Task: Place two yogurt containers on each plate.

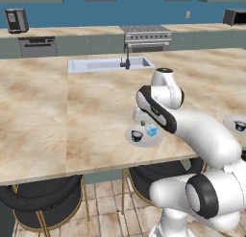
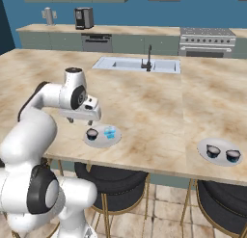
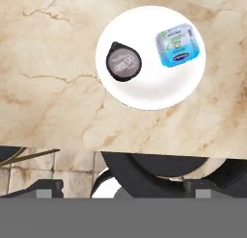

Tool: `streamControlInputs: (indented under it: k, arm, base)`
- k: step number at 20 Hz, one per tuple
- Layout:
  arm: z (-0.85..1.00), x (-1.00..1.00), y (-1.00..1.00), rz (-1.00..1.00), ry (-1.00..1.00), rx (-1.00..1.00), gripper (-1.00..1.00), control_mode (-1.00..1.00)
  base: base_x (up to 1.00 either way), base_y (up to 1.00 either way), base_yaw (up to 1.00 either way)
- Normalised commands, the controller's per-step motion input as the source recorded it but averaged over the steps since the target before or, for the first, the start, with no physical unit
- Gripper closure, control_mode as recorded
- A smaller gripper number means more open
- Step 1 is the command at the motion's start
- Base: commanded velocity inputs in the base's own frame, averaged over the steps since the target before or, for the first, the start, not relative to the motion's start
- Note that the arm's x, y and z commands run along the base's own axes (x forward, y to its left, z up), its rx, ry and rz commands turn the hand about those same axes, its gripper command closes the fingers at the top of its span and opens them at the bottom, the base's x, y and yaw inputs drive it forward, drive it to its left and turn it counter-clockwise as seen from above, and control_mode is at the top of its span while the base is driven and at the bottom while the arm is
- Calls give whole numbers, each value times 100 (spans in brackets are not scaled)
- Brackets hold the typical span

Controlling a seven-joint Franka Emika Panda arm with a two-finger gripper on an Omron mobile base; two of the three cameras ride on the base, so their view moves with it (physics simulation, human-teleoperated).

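On the round pale grey plate (image 3: 150, 90) nearest the arm you have two cups side by side and apart: a dark navy-black yogurt cup with a grey lid (image 3: 123, 61) and a light blue yogurt cup with a printed foil lid (image 3: 177, 45). That plate sits near the front edge of the beige marble island counter (image 2: 144, 107). The second pale grey plate (image 2: 220, 157), well apart to the robot's right and also near the front edge, carries two more dark navy-black cups with pale rims (image 2: 213, 151) (image 2: 233, 156), close together but not touching.

Your two-finger gripper (image 2: 81, 120) hangs above the counter just beside the first plate, holding nothing you can see; whether its jaws are spread or closed, you cannot tell. The counter around both plates is bare marble. Past the front edge are black round stools with brass legs (image 2: 113, 181). Far back, the steel sink with a dark tap (image 2: 137, 64) is set into the island.
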Motion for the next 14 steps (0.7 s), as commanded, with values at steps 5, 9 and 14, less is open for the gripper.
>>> streamControlInputs:
  k: [5, 9, 14]
  arm:
    - [39, -62, -30, -1, 0, 0, -100, -100]
    - [15, -66, -17, -5, 0, 0, -100, -100]
    - [14, -90, -10, 0, -6, 0, -100, -100]
  base:
    - [0, 0, 0]
    - [0, 0, 0]
    - [0, 0, 0]
